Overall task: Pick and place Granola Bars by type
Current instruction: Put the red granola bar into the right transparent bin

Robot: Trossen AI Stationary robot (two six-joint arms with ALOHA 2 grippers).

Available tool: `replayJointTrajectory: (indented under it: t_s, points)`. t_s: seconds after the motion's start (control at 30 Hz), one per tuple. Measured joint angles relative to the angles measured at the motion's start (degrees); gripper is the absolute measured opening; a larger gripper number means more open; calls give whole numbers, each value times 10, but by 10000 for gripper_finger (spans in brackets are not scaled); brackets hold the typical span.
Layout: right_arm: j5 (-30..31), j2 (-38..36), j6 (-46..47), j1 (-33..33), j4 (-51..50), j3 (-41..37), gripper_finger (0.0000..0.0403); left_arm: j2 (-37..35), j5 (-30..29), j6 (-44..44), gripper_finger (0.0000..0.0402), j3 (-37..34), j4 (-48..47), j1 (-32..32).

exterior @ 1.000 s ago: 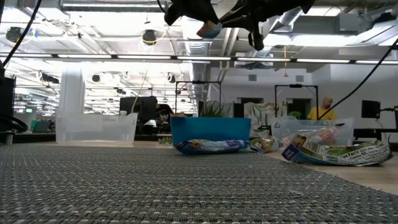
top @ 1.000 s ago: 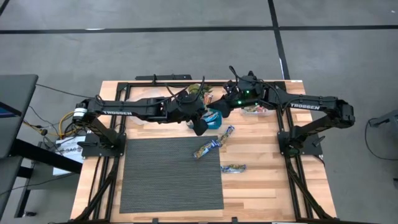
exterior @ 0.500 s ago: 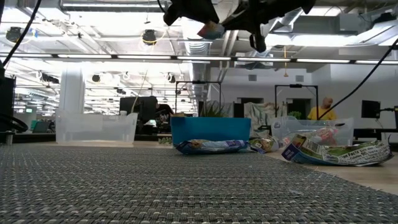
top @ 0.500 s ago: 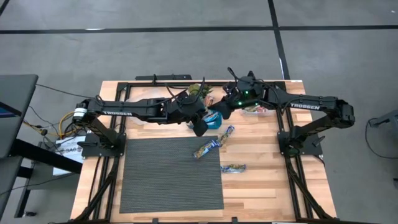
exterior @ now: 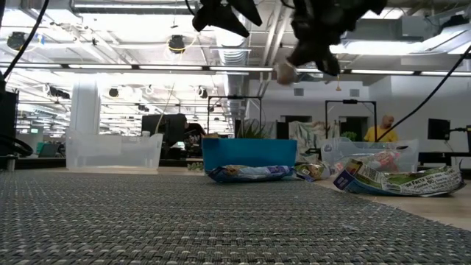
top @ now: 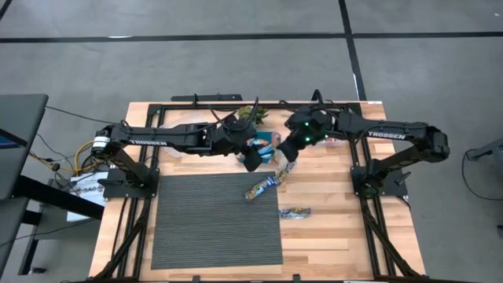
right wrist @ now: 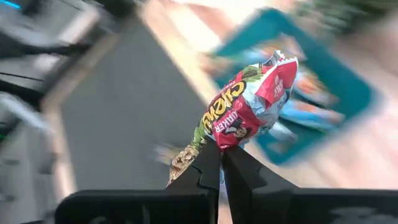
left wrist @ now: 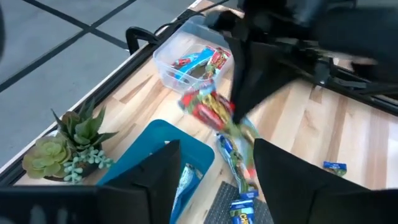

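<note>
The right gripper point(right wrist: 219, 163) pinches a red granola bar point(right wrist: 249, 102) in the air. Beyond it, the blue tray point(left wrist: 163, 140) holds a blue bar point(left wrist: 185, 178). The left gripper point(left wrist: 214, 171) hovers open. The left wrist view shows the far clear tub point(left wrist: 171, 53) with bars inside.

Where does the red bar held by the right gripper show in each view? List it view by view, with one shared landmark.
High view: hidden under the right gripper, beside the blue bin.
Low view: red bar hangs high, right of centre, above the bin.
Left wrist view: mid-picture, beyond the bin.
Right wrist view: centre, pinched in the jaws, bin behind.
Landmark: the blue bin.
</note>
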Motion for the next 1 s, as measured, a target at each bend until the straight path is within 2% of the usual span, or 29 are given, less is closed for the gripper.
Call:
replayJointTrajectory:
  t_s: [0.23, 0.4, 0.53, 0.73, 0.83, 1.0]
  points:
    - [157, -70, -41, -42, -195, 0, 0, 0, 44, 0, 196, 0, -20, 0]
    - [270, -129, -41, -99, -318, 0, 0, 0, 55, 0, 187, 0, -35, 0]
    - [286, -155, -41, -146, -338, 0, 0, 0, 55, 0, 181, 0, -37, 0]
    - [342, -150, -54, -188, -334, 0, 9, 0, 49, 0, 179, 0, -37, 0]
    - [340, -136, -63, -202, -334, 0, 31, 0, 49, 0, 179, 0, -37, 0]
    - [338, -114, -69, -216, -329, 0, 93, 0, 48, 0, 179, 0, -37, 0]
